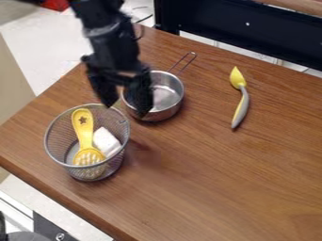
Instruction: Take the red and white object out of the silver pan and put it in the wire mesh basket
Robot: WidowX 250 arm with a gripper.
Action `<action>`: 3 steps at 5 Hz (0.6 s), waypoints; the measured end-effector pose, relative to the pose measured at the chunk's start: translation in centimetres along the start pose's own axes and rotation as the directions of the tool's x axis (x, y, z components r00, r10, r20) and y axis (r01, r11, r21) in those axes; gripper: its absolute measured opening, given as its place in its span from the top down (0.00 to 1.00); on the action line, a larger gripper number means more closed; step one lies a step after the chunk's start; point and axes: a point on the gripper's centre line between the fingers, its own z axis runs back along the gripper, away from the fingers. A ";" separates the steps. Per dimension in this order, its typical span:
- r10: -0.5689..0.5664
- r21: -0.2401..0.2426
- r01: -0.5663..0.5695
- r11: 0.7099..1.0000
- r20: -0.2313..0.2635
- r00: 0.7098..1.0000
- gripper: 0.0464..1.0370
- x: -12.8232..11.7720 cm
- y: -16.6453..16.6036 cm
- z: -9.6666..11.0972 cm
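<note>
The black gripper (127, 109) hangs at the upper left, open, its two fingers apart. One finger is over the rim of the wire mesh basket (52, 147); the other is in front of the small metal pot (168, 98) and hides part of its left side. Whether either finger touches them I cannot tell. Inside the basket a yellow slotted spoon (83, 127) leans with its star-holed handle up, beside a white block (106, 140). The pot's wire handle points to the upper right. A spatula-like tool (241, 104) with yellow tip and grey handle lies on the right.
The brown wooden table (220, 179) has its left edge close to the basket. A black panel (242, 30) stands along the back edge. At the lower left, beyond the table, is a dark and white object (50, 228).
</note>
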 end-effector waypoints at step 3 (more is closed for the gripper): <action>0.004 0.023 -0.006 1.000 0.079 0.997 0.04 4.6 -5.1 1.2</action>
